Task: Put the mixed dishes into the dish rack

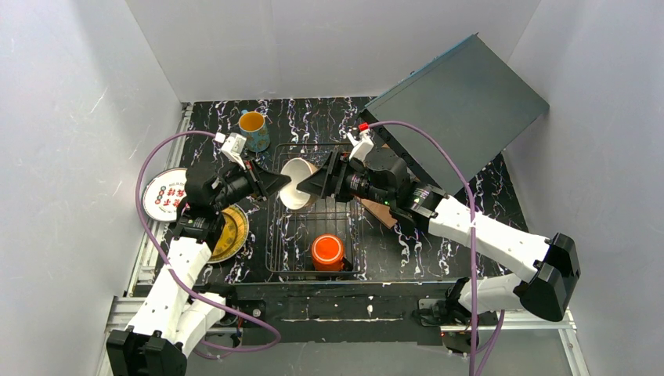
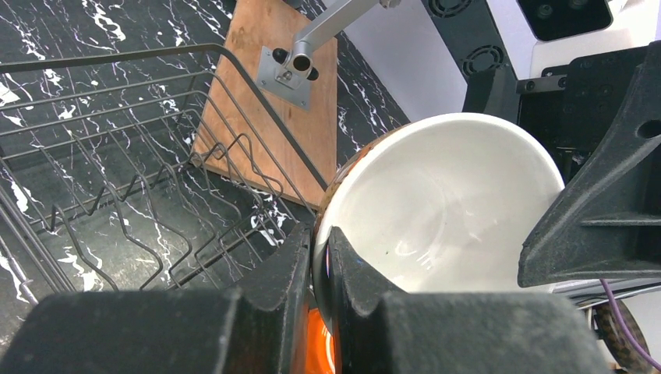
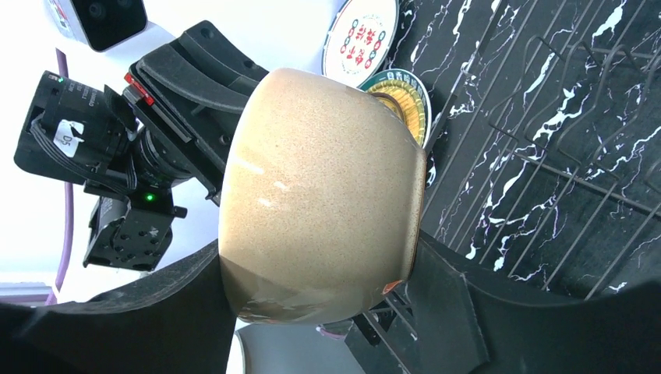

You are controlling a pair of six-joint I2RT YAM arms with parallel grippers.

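Observation:
The white-and-tan bowl (image 1: 296, 184) (image 2: 436, 202) (image 3: 319, 195) hangs on its side above the dish rack (image 1: 274, 235) (image 2: 117, 117) (image 3: 561, 156). My left gripper (image 1: 283, 186) (image 2: 321, 234) is shut on the bowl's rim. My right gripper (image 1: 307, 188) (image 3: 319, 257) stands wide, one finger at the bowl's base and one at its rim. Whether they press on it does not show. An orange mug (image 1: 327, 252) (image 2: 316, 343) lies in the rack's near end. Outside the rack are a blue patterned mug (image 1: 253, 129), a yellow ornate plate (image 1: 231, 231) (image 3: 401, 105) and a white plate (image 1: 166, 193) (image 3: 362, 35).
A brown wooden board (image 1: 384, 215) (image 2: 265, 93) lies right of the rack, under the right arm. A large grey slanted panel (image 1: 462, 98) leans at the back right. White walls enclose the black marbled table (image 1: 407, 251).

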